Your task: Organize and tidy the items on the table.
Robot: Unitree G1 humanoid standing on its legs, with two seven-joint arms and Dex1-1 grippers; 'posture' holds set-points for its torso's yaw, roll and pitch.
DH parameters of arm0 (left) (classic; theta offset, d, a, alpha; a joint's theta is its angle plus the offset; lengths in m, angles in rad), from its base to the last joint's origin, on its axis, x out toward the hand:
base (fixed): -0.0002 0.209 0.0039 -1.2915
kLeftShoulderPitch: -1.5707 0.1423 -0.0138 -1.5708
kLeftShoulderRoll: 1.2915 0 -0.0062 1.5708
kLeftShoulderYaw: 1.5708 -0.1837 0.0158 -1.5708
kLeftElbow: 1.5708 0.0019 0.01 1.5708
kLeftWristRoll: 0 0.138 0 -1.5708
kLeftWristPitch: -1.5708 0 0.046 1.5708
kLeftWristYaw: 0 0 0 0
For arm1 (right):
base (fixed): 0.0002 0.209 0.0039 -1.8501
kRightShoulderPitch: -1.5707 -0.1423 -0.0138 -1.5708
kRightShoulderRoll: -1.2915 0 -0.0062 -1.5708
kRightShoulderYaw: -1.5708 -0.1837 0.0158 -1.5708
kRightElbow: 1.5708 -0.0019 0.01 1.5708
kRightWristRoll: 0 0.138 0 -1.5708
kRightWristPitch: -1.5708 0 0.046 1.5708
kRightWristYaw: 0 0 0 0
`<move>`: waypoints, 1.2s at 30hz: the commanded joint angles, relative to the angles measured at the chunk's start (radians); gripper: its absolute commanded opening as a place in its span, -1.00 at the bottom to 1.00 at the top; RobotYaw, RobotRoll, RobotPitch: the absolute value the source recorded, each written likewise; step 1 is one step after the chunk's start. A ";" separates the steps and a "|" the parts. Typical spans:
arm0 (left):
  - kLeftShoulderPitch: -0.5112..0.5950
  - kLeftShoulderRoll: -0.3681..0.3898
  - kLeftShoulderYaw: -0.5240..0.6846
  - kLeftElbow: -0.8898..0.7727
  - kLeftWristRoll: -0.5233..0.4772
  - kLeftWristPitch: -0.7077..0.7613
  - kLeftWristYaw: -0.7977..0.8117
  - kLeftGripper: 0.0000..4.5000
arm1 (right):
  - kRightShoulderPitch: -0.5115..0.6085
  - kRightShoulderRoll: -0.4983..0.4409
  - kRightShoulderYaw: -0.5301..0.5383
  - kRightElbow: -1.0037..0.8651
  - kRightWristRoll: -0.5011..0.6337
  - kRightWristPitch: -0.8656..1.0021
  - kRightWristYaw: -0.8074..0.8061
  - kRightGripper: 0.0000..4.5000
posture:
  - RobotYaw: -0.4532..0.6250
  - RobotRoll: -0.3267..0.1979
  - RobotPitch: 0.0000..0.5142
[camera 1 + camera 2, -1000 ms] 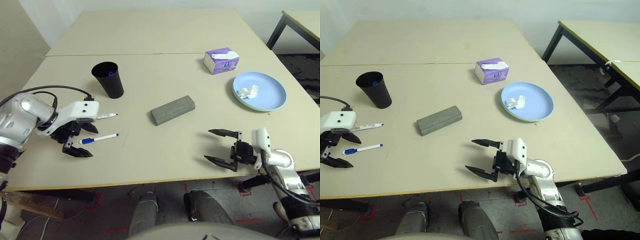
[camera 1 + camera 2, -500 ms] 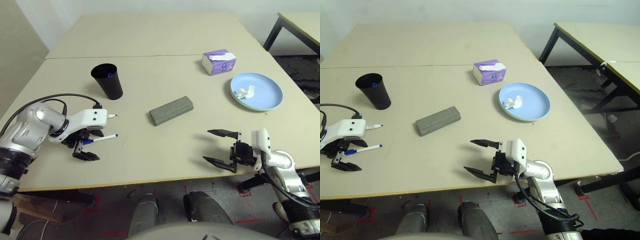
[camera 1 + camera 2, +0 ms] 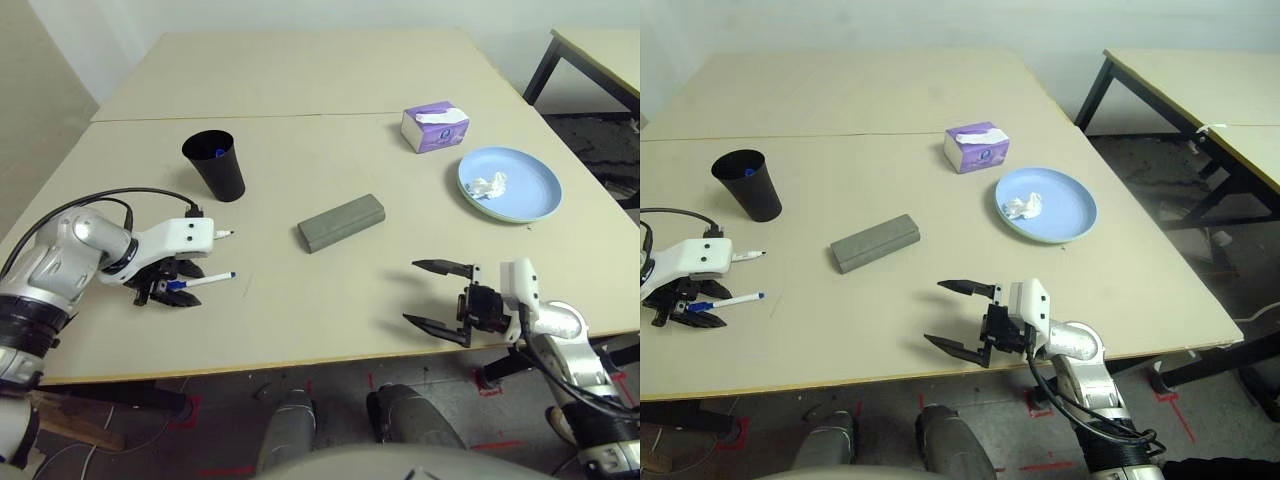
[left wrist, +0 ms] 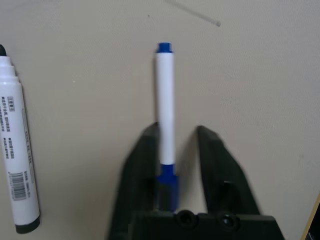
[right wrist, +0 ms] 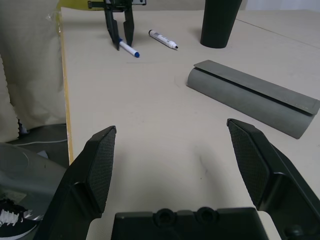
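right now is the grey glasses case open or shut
Shut: the glasses case lies flat on the table with its lid seam closed.

Left gripper point(image 4: 172, 150) angled down, black fingers narrowed; right gripper point(image 3: 437, 296) level, black fingers spread wide.

The table point(image 3: 330, 90) has a smooth, matt beige top. The black cup point(image 3: 215, 165) looks like matt plastic. The glasses case point(image 3: 341, 222) is dull grey, with a faintly cloth-like surface. The blue plate point(image 3: 525, 200) seems smooth plastic; on it lies crumpled white paper tissue point(image 3: 490, 185). Both markers, blue-capped point(image 4: 165, 120) and black-capped point(image 4: 17, 165), have glossy white plastic barrels.
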 commanded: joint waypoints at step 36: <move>0.246 -0.264 0.734 -0.153 -0.621 0.187 0.252 -0.99 | -0.042 0.066 -0.081 0.024 0.072 0.132 -0.131 1.00 | -0.22 0.25 -0.65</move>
